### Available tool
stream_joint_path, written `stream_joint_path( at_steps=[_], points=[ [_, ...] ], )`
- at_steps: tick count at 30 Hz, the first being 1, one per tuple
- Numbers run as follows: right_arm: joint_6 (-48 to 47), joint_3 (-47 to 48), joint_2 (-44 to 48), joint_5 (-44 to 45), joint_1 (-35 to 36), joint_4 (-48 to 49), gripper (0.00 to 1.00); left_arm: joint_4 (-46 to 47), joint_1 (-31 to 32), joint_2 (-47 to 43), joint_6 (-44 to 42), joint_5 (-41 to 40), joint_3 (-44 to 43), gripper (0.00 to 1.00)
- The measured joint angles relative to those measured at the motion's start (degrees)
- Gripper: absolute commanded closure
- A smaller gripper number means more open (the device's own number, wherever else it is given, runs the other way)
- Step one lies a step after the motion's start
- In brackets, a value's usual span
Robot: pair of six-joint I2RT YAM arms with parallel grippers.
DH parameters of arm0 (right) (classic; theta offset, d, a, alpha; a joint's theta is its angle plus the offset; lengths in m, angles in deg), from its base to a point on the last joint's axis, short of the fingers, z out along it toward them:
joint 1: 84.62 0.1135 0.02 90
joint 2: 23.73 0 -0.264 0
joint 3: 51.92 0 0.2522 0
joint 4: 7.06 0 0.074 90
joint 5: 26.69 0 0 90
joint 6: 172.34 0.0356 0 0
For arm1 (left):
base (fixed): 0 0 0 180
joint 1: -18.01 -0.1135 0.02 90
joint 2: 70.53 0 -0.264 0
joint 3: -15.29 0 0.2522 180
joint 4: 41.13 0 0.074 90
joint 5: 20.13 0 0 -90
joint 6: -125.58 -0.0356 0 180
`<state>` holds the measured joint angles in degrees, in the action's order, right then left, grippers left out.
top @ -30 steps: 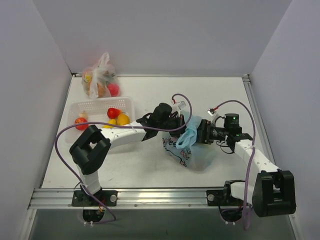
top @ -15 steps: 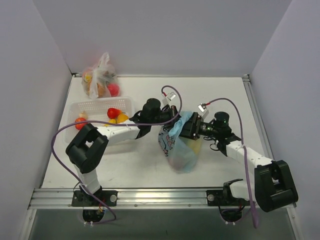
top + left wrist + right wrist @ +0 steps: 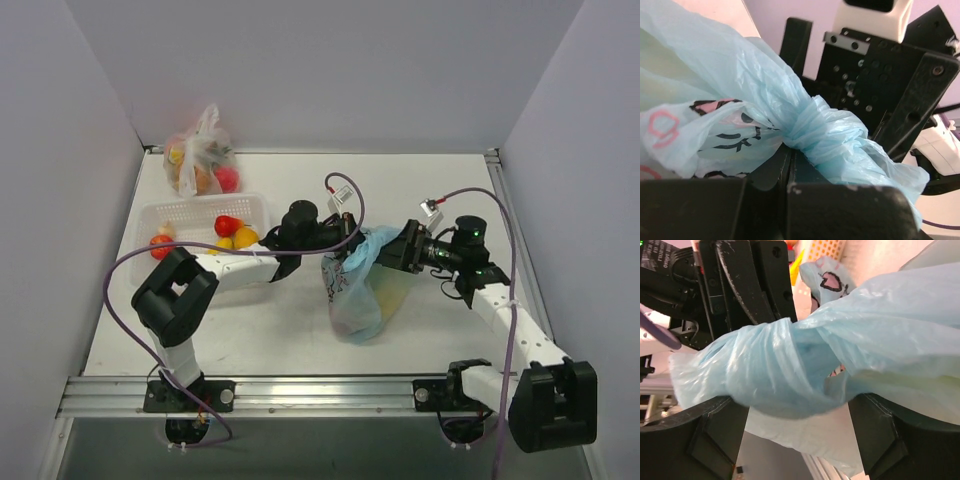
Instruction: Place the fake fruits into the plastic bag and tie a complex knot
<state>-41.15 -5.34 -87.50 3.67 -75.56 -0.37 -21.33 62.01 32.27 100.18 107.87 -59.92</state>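
Left gripper (image 3: 790, 167) was clamped on the plastic bag (image 3: 358, 300) beside the loose knot (image 3: 767, 365). Right gripper (image 3: 792, 440) straddled the knot, jaws apart. The bag sat mid-table between the arms. You needed to pinch the free end close in and pull apart slowly.

The table (image 3: 300, 335) is just a plain white top with a metal rail (image 3: 330, 393) along the near edge. A white plastic basket (image 3: 190, 212) sits at the back left. Right behind the basket, against the back edge, there's a clear bag (image 3: 200, 165) with a tied top. Off to the right of the basket, about mid-table, a blue plastic bag (image 3: 360, 300) stands, and its bottom looks like it's resting on the table.
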Motion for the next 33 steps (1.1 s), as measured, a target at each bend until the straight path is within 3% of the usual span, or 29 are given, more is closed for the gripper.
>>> stream_joint_path(
  at_steps=[6,10,14,19,22,26,33],
  points=[
    [-10.34,2.82,8.9,-1.64,-6.03,-15.91,0.28,1.92,0.55,0.0,1.25,2.16,0.04,1.0],
    [-13.92,3.1,10.84,-2.32,-8.96,-21.18,0.51,2.78,0.57,0.0,1.29,3.04,0.09,1.0],
    [-13.14,3.1,9.88,-1.84,-12.9,-20.46,0.6,3.15,0.57,0.0,1.27,3.37,0.35,1.0],
    [-8.9,3.06,8.44,-1.46,-14.64,-13.7,0.65,3.15,0.57,0.0,1.22,3.5,0.87,1.0],
    [-7.69,3.04,8.09,-1.2,-14.1,-10.71,0.64,3.15,0.57,0.02,1.22,3.5,0.9,1.0],
    [-9.07,2.67,7.1,-1.14,-11.78,-10.88,0.5,3.17,0.57,0.11,1.22,3.5,0.9,1.0],
    [-12.39,1.29,6.78,-0.81,-7.26,-13.7,0.41,3.41,0.7,1.18,1.22,3.43,0.83,1.0]
  ],
)
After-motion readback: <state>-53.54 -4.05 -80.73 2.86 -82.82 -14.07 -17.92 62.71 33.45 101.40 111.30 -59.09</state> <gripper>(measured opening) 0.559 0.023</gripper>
